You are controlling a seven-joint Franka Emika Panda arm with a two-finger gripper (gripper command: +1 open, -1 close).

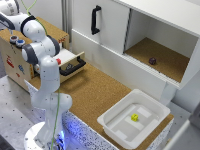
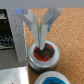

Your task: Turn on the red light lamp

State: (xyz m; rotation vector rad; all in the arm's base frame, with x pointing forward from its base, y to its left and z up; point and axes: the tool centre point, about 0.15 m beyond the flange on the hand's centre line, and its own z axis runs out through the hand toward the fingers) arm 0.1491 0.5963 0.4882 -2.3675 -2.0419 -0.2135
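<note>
In the wrist view the red light lamp [image 2: 45, 55] is a round silver-rimmed cap with a reddish centre, directly under my gripper [image 2: 42, 46]. The two fingers [image 2: 34, 25] are shut together, with their tips on or just above the red centre. The twin cap with a blue centre [image 2: 52, 79] lies right beside it. In the exterior view the pair of caps [image 1: 16, 40] sits on top of the wooden box [image 1: 12, 62] at the exterior view's left. Their colours are too small to tell there, and the arm [image 1: 37, 47] bends over them.
A small red knob [image 1: 58, 61] and a black drawer handle [image 1: 73, 67] are on the open drawer beside the box. A white cabinet with a black door handle [image 1: 95, 20] holds a dark object [image 1: 152, 61]. A white tray [image 1: 115, 127] holds a yellow piece [image 1: 134, 117].
</note>
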